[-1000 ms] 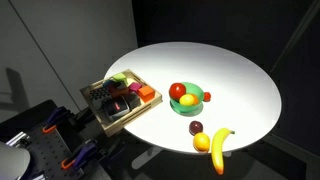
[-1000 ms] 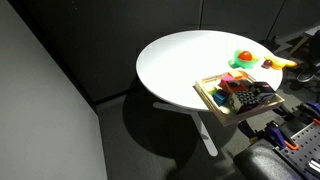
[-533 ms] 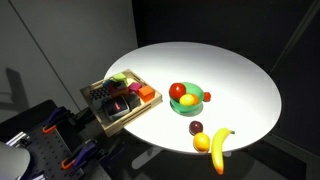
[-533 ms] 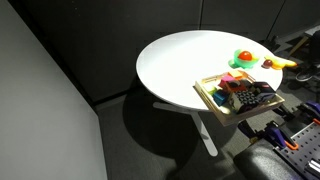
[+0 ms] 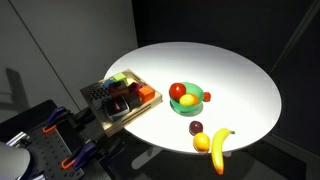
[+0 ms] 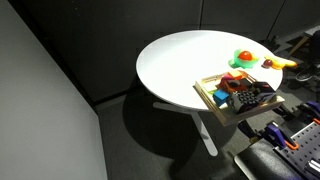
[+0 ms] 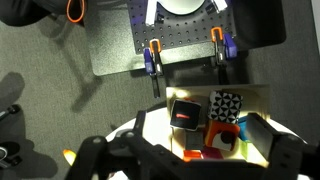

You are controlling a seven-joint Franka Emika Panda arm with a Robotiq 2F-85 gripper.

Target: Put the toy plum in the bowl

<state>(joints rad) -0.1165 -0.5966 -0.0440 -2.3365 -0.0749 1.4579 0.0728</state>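
The toy plum [image 5: 196, 128] is a small dark maroon ball on the white round table [image 5: 230, 70], just in front of the green bowl [image 5: 190, 105]. The bowl holds a red fruit [image 5: 178, 91] and a yellow-orange fruit [image 5: 187, 100]. It also shows in an exterior view [image 6: 243, 58] at the table's right edge. My gripper [image 7: 190, 165] shows only in the wrist view. Its dark fingers are spread wide and empty above the wooden tray [image 7: 262, 125]. The plum and bowl are out of the wrist view.
An orange ball [image 5: 203, 142] and a banana [image 5: 220, 148] lie by the plum near the table edge. The wooden tray of coloured blocks [image 5: 121, 99] overhangs the table edge, also in an exterior view [image 6: 238, 96]. A perforated metal plate with orange clamps [image 7: 185, 50] lies below.
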